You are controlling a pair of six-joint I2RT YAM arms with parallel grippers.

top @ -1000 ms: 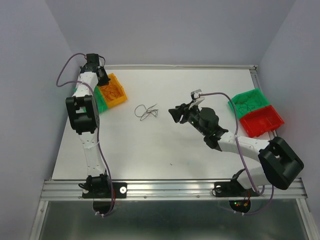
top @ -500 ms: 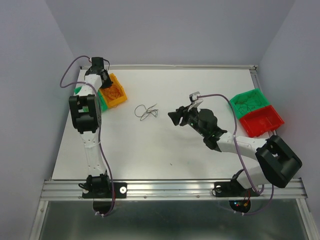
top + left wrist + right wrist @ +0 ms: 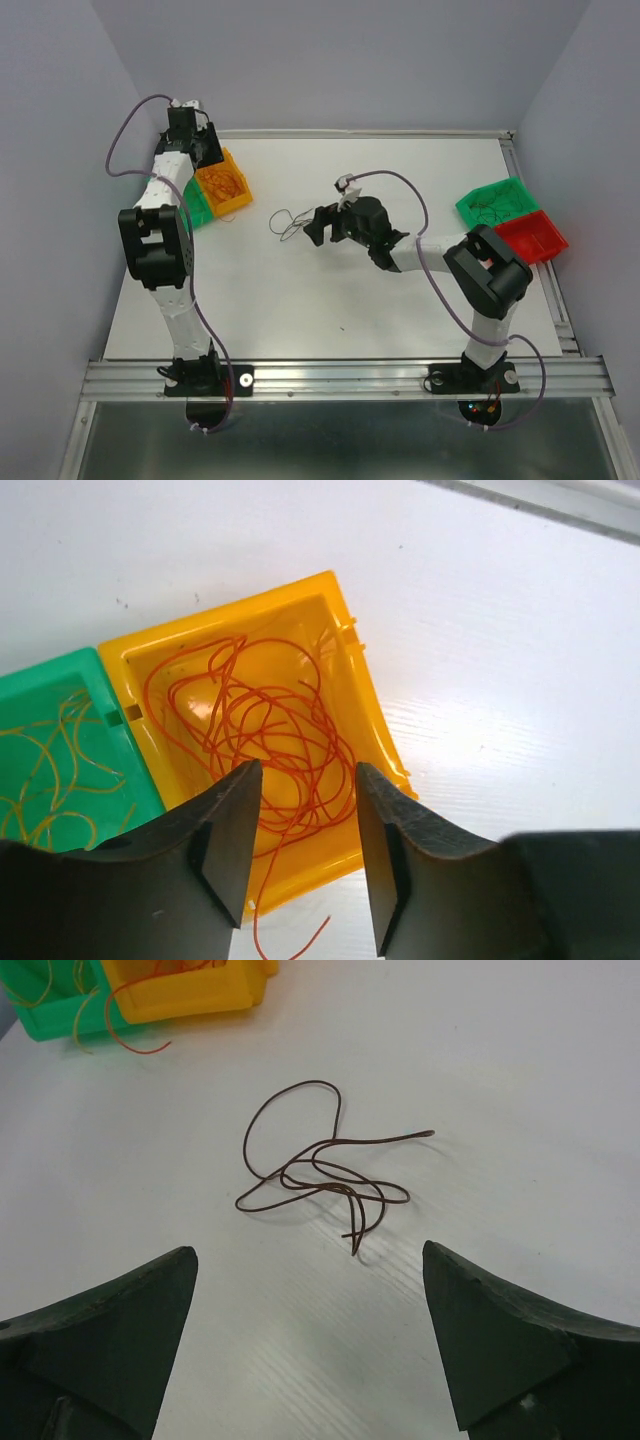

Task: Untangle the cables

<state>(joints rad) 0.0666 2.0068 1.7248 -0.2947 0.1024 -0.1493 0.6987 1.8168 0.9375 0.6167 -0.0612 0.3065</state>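
We see the tangled brown cable lying on the white table, left of centre, just beyond our right gripper, its jaws spread wide and empty. Our left gripper hovers, jaws parted, over the far-left yellow bin of orange cables.
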